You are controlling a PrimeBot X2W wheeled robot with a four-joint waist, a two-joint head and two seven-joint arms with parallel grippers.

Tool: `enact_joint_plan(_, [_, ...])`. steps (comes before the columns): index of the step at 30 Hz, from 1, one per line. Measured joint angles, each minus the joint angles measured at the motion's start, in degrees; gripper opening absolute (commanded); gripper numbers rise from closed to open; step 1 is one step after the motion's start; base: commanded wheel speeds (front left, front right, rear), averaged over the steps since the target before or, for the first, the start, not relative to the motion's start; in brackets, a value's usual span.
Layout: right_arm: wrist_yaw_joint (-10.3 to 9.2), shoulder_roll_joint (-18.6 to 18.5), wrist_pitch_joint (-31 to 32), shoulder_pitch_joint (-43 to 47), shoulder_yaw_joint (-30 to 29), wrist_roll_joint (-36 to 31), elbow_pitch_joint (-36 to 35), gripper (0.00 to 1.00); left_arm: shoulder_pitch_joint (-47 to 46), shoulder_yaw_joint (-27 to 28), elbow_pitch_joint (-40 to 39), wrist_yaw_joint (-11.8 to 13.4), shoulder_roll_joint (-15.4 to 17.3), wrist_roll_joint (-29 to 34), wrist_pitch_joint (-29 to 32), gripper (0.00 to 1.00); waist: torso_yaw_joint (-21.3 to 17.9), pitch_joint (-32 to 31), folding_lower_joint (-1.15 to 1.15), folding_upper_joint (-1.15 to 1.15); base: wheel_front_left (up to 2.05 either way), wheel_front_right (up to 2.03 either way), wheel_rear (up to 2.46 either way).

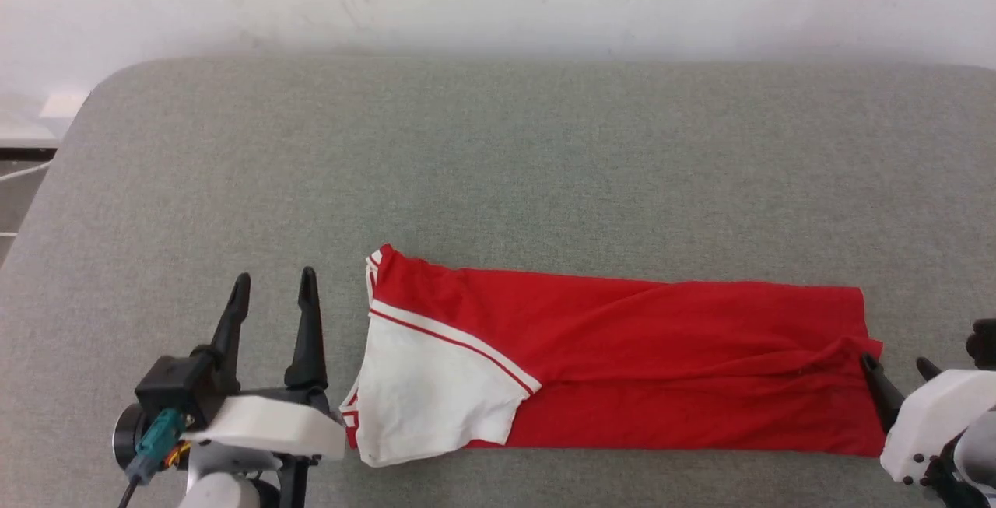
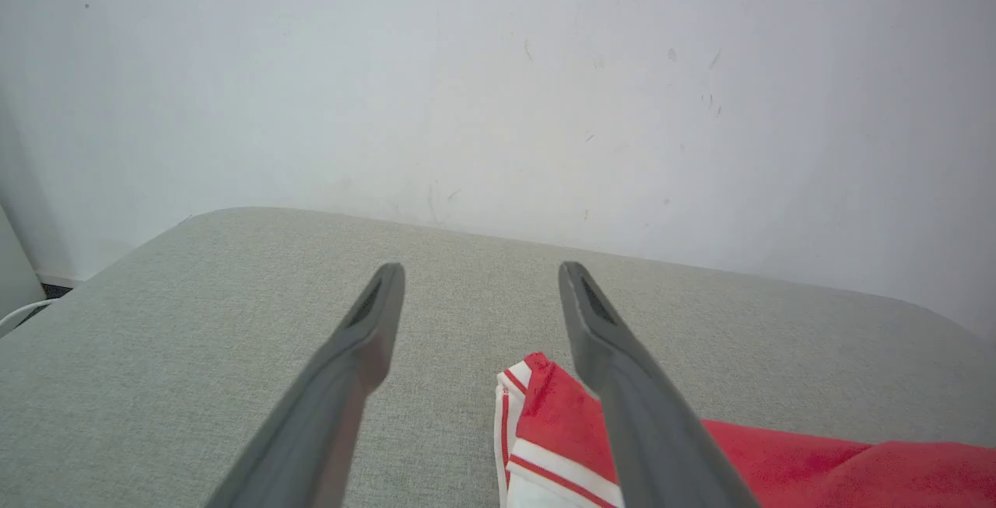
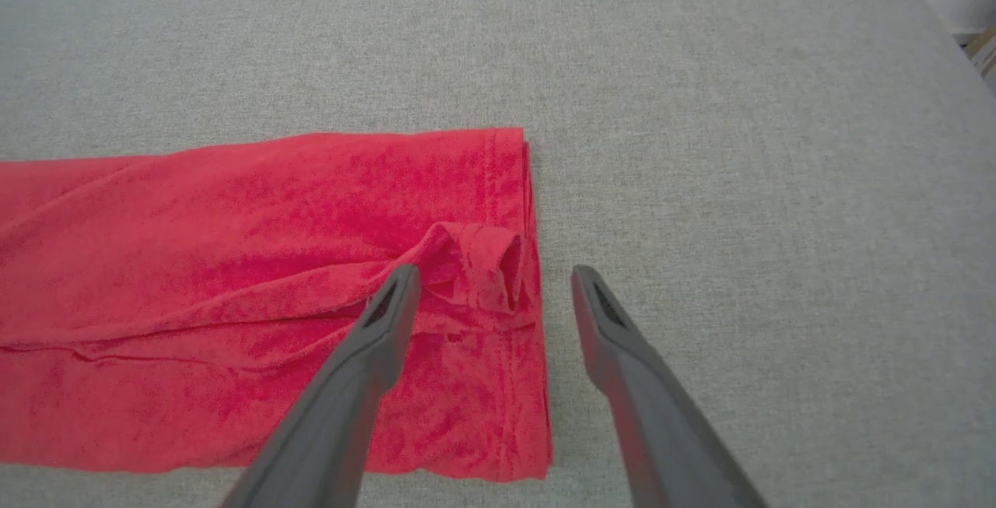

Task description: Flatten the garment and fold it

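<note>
With right claw (image 3: 494, 275) spread astride the rumpled hem corner of the shirt (image 1: 622, 352), looks set to pinch and pull that bunch flat, while holds left claw (image 1: 276, 275), spread and empty, just beside the white sleeve (image 1: 428, 391), likely ready to anchor it.

Head view: the right gripper (image 1: 893, 362) was cut off by the right and bottom edges, its housing partly out of frame. The left arm (image 1: 226, 488) ran off the bottom edge. Left wrist view: the garment (image 2: 545, 415) was cut by the bottom edge and partly hidden behind one finger (image 2: 646, 430). Right wrist view: it ran off the left edge; finger-to-cloth contact could not be determined.
</note>
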Motion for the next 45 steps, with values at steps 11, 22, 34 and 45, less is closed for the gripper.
enact_joint_plan(11, [0.0,6.98,-2.47,-4.31,-8.93,-1.59,9.29,1.0,1.38,7.91,-0.62,-6.55,-6.84,9.46,0.0,1.0,1.67,2.76,0.01,0.0,0.0,0.0,0.0])
enact_joint_plan(22, [-0.1,5.86,-4.74,-6.74,-7.61,-0.66,16.67,1.0,1.41,12.18,0.27,-11.04,-11.07,13.46,0.0,1.0,3.01,5.85,0.0,0.0,0.0,0.0,0.0])
enact_joint_plan(34, [-0.03,3.57,-10.13,-6.54,-3.12,-0.55,17.62,0.0,1.42,14.56,2.6,-13.46,-12.96,15.47,0.0,1.0,2.44,3.96,0.01,0.0,0.0,0.0,0.0])
enact_joint_plan(45, [0.07,-4.0,-8.1,-6.45,-12.32,-4.72,16.45,0.0,1.42,15.58,3.25,-14.52,-13.44,16.29,0.0,1.0,1.94,2.31,0.01,0.0,0.0,0.0,0.0])
